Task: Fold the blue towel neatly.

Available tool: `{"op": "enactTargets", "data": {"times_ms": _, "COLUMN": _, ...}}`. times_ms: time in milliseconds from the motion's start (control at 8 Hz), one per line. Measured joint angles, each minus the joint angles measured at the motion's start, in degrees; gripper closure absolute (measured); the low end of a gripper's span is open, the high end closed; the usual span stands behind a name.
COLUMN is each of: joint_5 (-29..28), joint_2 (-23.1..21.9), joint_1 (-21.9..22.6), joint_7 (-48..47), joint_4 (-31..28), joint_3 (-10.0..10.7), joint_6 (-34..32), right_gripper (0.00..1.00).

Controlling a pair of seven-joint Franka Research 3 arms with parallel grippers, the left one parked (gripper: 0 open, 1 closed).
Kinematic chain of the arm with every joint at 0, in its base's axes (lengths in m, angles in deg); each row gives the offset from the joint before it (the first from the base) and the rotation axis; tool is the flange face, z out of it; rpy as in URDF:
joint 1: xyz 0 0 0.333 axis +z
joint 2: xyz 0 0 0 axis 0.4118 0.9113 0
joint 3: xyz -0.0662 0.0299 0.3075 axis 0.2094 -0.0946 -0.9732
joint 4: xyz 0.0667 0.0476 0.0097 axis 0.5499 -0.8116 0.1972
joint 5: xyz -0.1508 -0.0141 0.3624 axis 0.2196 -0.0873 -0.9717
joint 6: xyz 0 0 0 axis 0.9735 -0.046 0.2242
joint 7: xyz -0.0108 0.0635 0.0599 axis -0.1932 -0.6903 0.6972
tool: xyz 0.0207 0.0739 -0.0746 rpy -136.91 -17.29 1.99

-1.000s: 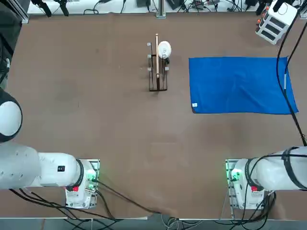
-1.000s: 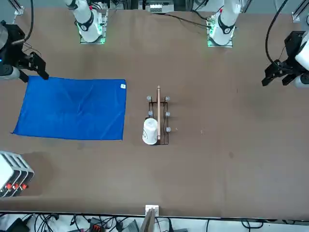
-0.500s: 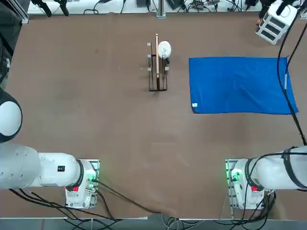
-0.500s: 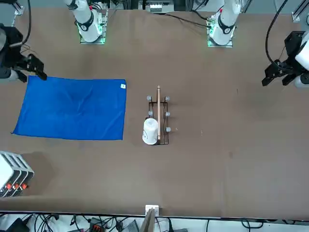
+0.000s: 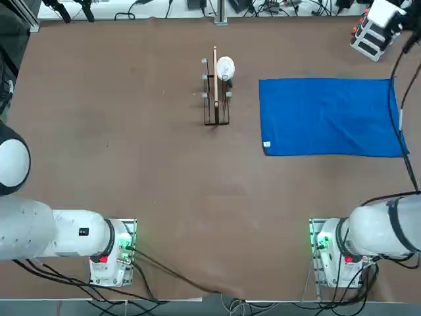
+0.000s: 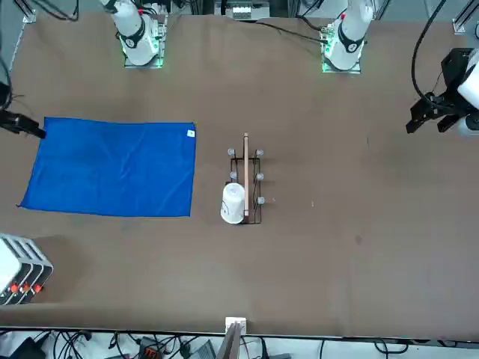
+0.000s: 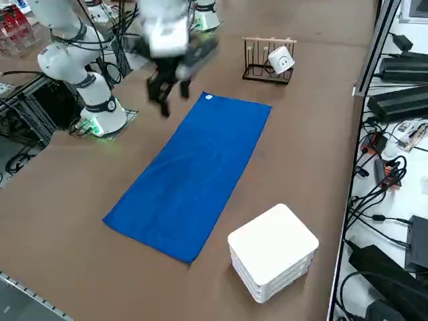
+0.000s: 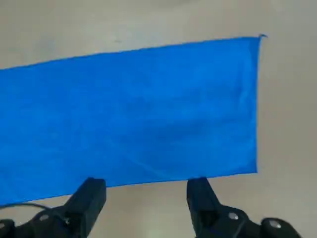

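Observation:
The blue towel [image 5: 329, 117] lies spread flat in one layer on the brown table, to the right of centre. Its small white tag [image 5: 266, 144] marks the corner nearest the table's middle. The towel also shows in the front view [image 6: 112, 168] and the right side view [image 7: 194, 170]. My right gripper [image 7: 167, 93] hovers well above the table, beside the towel's long edge on my side. In the wrist view its fingers stand open [image 8: 144, 196] with nothing between them, just off the edge of the towel [image 8: 133, 109]. In the front view only part of the gripper [image 6: 19, 123] shows, by the towel's corner.
A small black wire rack [image 5: 216, 85] carrying a white cup [image 5: 225, 67] stands left of the towel. A white stacked box [image 5: 376, 29] [image 7: 271, 251] sits at the far right corner, just beyond the towel. The arm's cable [image 5: 398, 112] hangs over the towel's right end.
My right gripper has swung outward, toward my right edge of the table, and stayed open. The towel, rack and box have not moved.

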Motion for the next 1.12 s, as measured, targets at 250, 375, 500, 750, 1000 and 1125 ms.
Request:
{"op": "enactTargets", "data": {"times_ms": 250, "joint_5": -0.01, "joint_2": 3.97, "joint_1": -10.47, "joint_7": 5.53, "joint_4": -0.91, "joint_3": 0.23, "joint_6": 2.53, "right_gripper": 0.00}}
{"op": "enactTargets", "data": {"times_ms": 375, "joint_5": -0.02, "joint_2": 6.10, "joint_1": -14.84, "joint_7": 6.37, "joint_4": -1.11, "joint_3": 0.27, "joint_6": 3.70, "right_gripper": 0.01}}
{"op": "enactTargets", "data": {"times_ms": 500, "joint_5": -0.02, "joint_2": 8.22, "joint_1": -18.33, "joint_7": 6.60, "joint_4": -1.36, "joint_3": 0.26, "joint_6": 5.12, "right_gripper": 0.02}}
{"op": "enactTargets", "data": {"times_ms": 750, "joint_5": -0.20, "joint_2": 11.25, "joint_1": -24.24, "joint_7": 6.43, "joint_4": -3.93, "joint_3": 0.23, "joint_6": 9.50, "right_gripper": 0.08}}
{"op": "enactTargets", "data": {"times_ms": 1000, "joint_5": -1.32, "joint_2": 11.92, "joint_1": -29.39, "joint_7": 6.09, "joint_4": -9.18, "joint_3": 0.23, "joint_6": 14.25, "right_gripper": 0.16}}
{"op": "enactTargets", "data": {"times_ms": 1125, "joint_5": -2.61, "joint_2": 11.94, "joint_1": -31.07, "joint_7": 5.52, "joint_4": -11.64, "joint_3": 0.24, "joint_6": 16.31, "right_gripper": 0.22}}
